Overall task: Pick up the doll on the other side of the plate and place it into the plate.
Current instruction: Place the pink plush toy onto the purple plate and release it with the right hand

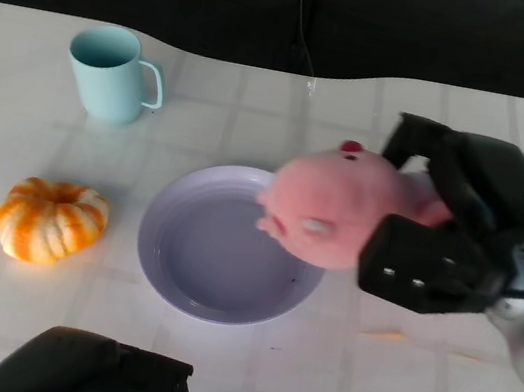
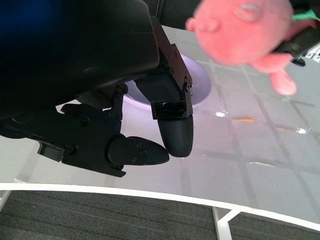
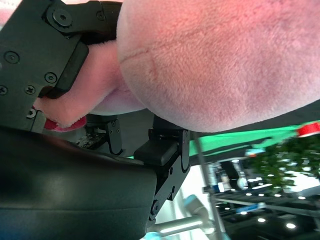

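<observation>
A pink plush doll [image 1: 331, 208] hangs in the air over the right rim of the lavender plate [image 1: 191, 265]. My right hand [image 1: 450, 224] grips it from the right, fingers wrapped around its body. The right wrist view is filled by the doll [image 3: 210, 60] pressed against that hand's fingers [image 3: 45, 55]. The left wrist view shows the doll [image 2: 245, 32] above the plate [image 2: 197, 82]. My left hand [image 1: 92, 379] hangs low over the table's near edge with fingers curled in and nothing in them; the same hand [image 2: 135, 130] fills the left wrist view.
A light blue mug [image 1: 111, 73] stands at the back left. An orange and white pumpkin [image 1: 50, 220] lies left of the plate. A small orange scrap [image 1: 382, 332] lies on the white table [image 1: 240, 375] to the plate's right.
</observation>
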`<control>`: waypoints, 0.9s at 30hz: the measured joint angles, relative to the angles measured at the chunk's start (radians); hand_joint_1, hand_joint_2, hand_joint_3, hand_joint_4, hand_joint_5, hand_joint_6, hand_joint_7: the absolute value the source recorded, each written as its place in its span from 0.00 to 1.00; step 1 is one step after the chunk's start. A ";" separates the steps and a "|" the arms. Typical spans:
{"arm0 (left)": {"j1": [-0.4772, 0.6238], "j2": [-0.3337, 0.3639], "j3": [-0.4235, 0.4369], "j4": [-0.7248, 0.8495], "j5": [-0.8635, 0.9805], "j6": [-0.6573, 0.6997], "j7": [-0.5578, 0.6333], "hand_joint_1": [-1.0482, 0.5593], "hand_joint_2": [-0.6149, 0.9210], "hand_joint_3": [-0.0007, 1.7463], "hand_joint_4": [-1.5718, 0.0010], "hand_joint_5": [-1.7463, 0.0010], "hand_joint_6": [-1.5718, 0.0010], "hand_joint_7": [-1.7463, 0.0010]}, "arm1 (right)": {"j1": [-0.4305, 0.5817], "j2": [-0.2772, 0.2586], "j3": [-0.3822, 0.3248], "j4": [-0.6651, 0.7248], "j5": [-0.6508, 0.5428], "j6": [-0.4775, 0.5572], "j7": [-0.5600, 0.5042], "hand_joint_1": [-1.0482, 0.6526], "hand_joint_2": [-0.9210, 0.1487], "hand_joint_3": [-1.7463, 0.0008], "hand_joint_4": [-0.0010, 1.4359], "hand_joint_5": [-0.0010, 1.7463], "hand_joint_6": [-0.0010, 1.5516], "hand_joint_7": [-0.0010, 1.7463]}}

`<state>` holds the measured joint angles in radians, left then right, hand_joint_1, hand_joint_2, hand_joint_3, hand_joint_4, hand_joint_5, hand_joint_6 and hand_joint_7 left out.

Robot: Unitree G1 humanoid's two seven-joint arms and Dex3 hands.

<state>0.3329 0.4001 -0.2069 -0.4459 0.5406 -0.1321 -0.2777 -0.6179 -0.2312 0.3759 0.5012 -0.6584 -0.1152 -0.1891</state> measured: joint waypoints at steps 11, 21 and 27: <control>-0.005 -0.019 -0.023 0.005 0.022 0.004 0.002 0.48 1.00 0.17 0.56 0.19 0.51 0.45 | -0.121 0.138 0.090 0.161 -0.036 -0.017 0.000 0.51 0.45 0.43 0.65 1.00 0.46 1.00; -0.009 -0.037 -0.036 -0.001 0.045 0.036 0.005 0.48 1.00 0.18 0.56 0.17 0.51 0.45 | -0.215 0.238 0.107 0.344 -0.006 -0.012 0.040 0.47 0.14 0.83 0.57 0.85 0.59 0.31; -0.016 -0.040 -0.041 -0.003 0.053 0.045 0.005 0.48 1.00 0.17 0.55 0.20 0.51 0.46 | -0.228 0.222 0.129 0.310 0.004 0.059 0.289 0.28 0.00 0.92 0.21 0.16 0.21 0.01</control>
<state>0.3173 0.3599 -0.2479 -0.4492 0.5939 -0.0870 -0.2723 -0.8454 -0.0092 0.5045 0.8114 -0.6543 -0.0565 0.1002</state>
